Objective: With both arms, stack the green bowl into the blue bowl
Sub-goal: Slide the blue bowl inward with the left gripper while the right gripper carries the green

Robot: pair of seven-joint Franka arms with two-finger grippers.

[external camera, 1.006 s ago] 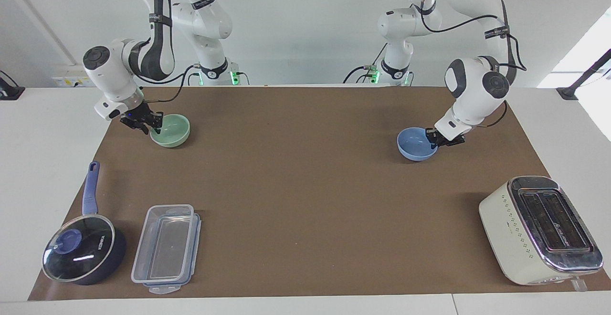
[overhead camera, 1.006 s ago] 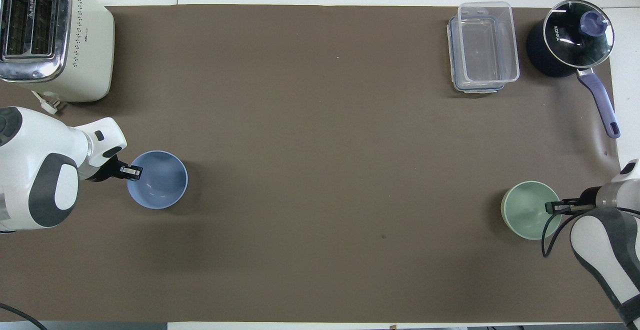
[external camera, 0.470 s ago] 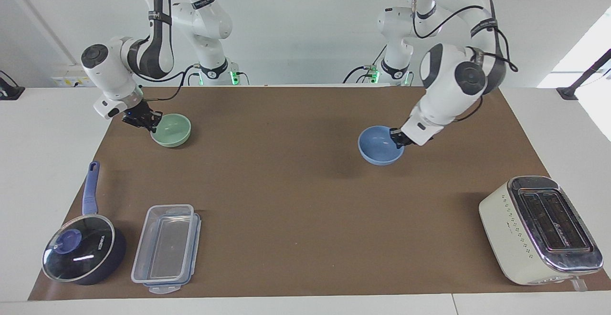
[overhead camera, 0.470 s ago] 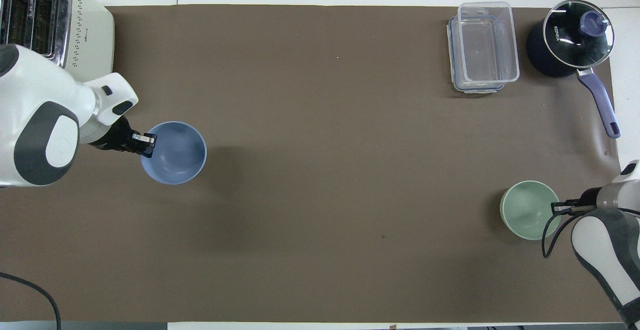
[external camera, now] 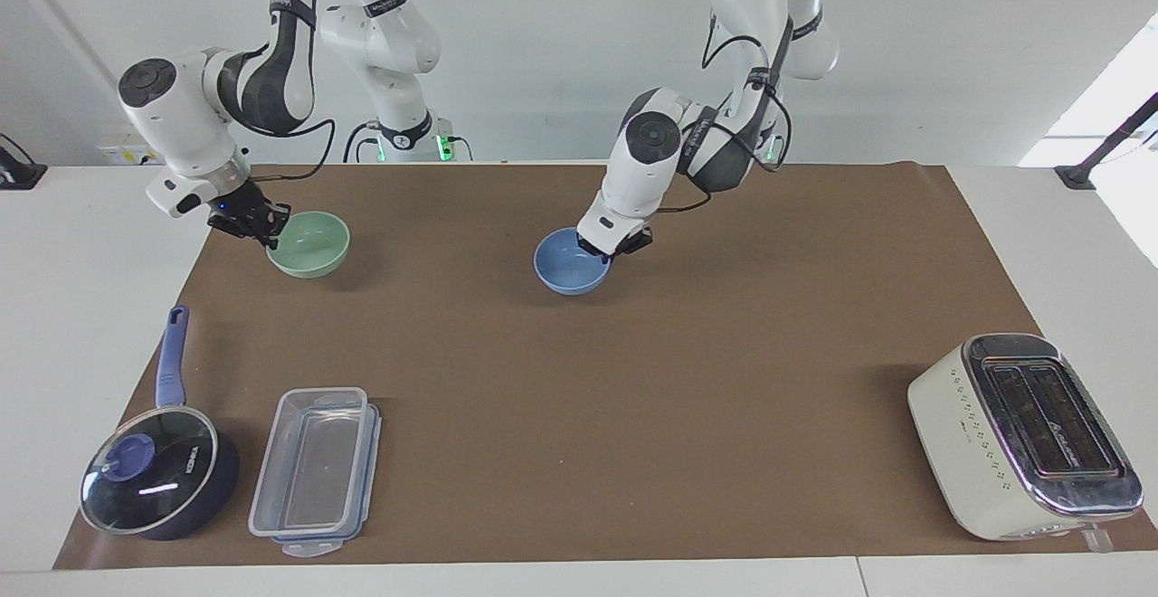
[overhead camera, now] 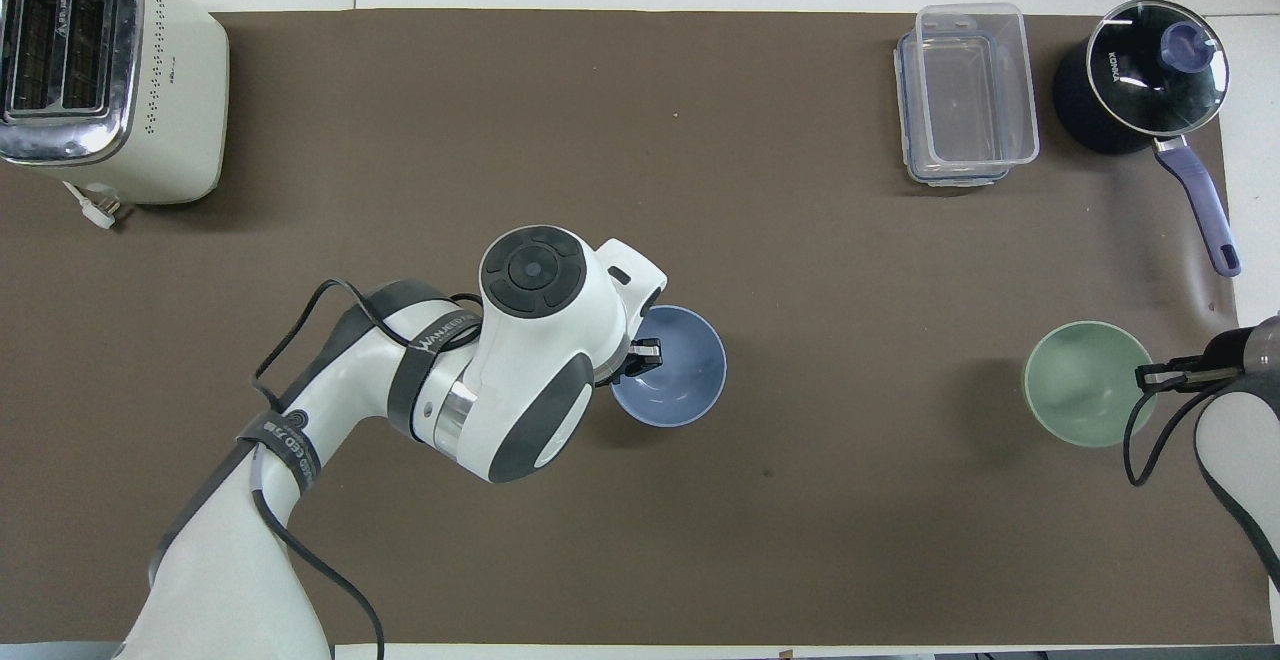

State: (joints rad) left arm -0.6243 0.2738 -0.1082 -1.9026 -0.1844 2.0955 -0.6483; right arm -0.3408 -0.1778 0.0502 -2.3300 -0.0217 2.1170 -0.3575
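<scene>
On my bench's brown mat (external camera: 706, 353), nearest the robots, my left gripper (external camera: 604, 251) is clamped on the blue bowl's (external camera: 570, 264) rim at mid-mat. My right gripper (external camera: 261, 228) is clamped on the green bowl's (external camera: 310, 245) rim toward the right arm's end. Farther out I see the toaster (external camera: 1022, 434), clear food container (external camera: 312, 470) and lidded saucepan (external camera: 156, 475).
</scene>
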